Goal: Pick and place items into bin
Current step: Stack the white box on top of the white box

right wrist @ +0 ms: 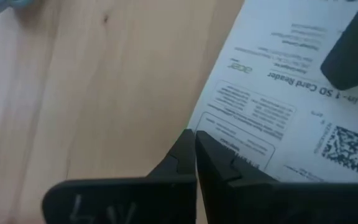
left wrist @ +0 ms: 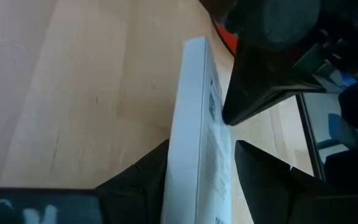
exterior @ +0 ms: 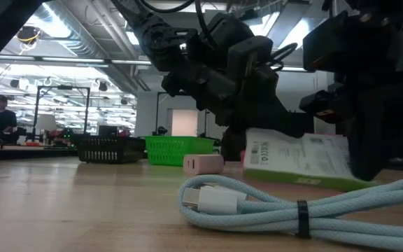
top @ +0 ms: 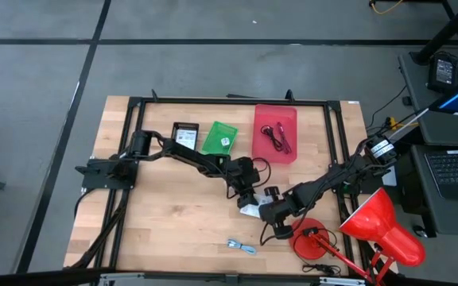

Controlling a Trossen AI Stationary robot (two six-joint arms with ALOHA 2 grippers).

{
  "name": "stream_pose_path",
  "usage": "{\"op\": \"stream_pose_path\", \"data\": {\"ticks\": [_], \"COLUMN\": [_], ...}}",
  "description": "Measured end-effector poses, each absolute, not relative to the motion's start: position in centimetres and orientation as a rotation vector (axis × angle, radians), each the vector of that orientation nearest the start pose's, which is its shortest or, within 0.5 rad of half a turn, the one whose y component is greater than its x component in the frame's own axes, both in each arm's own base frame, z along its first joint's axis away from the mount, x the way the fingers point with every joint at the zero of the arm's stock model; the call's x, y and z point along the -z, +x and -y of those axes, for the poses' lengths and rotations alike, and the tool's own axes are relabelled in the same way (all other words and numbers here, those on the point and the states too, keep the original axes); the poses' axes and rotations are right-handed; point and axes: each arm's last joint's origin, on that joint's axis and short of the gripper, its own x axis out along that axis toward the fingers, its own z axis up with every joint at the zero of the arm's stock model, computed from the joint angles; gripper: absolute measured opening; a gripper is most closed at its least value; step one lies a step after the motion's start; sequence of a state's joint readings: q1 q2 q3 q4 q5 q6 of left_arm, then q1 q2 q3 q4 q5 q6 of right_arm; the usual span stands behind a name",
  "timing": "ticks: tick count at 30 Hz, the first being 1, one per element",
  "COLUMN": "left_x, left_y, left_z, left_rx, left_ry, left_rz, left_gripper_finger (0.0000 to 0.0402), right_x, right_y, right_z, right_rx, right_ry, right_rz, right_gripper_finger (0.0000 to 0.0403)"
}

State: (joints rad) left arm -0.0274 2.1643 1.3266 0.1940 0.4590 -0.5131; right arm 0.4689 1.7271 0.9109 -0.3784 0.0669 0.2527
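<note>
A white printed packet (top: pixel 251 210) stands near the table's middle, between my two grippers. My left gripper (top: pixel 249 197) is part open around it; the left wrist view shows the packet (left wrist: pixel 194 112) edge-on between the fingers. My right gripper (top: pixel 267 213) is shut, its tips at the packet (right wrist: pixel 291 93). In the low view the packet (exterior: pixel 296 157) stands tilted on a long edge. The red bin (top: pixel 275 133) at the far side holds red and black cords. A blue-white cable (top: pixel 241 247) lies near the front edge, and a small pink cube (exterior: pixel 203 164) sits on the table. My left gripper has the packet's two broad faces (left wrist: pixel 219 155) between its two part-open fingers, slanting down from the table's left. The packet stands on edge and tilted; whether its lower edge rests on the table I cannot tell. My right gripper's shut fingertips (right wrist: pixel 191 140) meet the packet's printed face at its edge (right wrist: pixel 213 127), coming steeply from above on the right.
A green tray (top: pixel 219 137) and a black one (top: pixel 184 133) lie left of the bin. A red desk lamp (top: pixel 380 226) with its round base (top: pixel 312 242) stands at the near right. A black frame (top: pixel 133 143) runs round the table.
</note>
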Motion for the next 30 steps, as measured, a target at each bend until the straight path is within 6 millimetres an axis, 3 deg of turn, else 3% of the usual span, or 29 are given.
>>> {"op": "stream_pose_path", "data": {"ticks": [7,17,30], "left_x": [-12.4,-12.7,-14.8], "left_y": [45.0,45.1,44.0], "left_z": [2.7,2.7,1.3], "left_rx": [0.305,0.335,0.339], "left_ry": [-0.590,-0.550,-0.457], "left_rz": [-0.745,-0.729,-0.768], "left_gripper_finger": [0.0135,0.0036,0.0034], "right_x": [-13.7,-13.7,-14.7], "right_y": [27.6,27.6,27.7], "right_z": [-13.8,-13.8,-13.7], "right_rx": [-0.203,-0.212,-0.171], "right_ry": [-0.093,-0.080,-0.075], "right_rz": [-1.185,-1.186,-1.177], "right_gripper_finger": [0.0000,0.0000,0.0000]}}
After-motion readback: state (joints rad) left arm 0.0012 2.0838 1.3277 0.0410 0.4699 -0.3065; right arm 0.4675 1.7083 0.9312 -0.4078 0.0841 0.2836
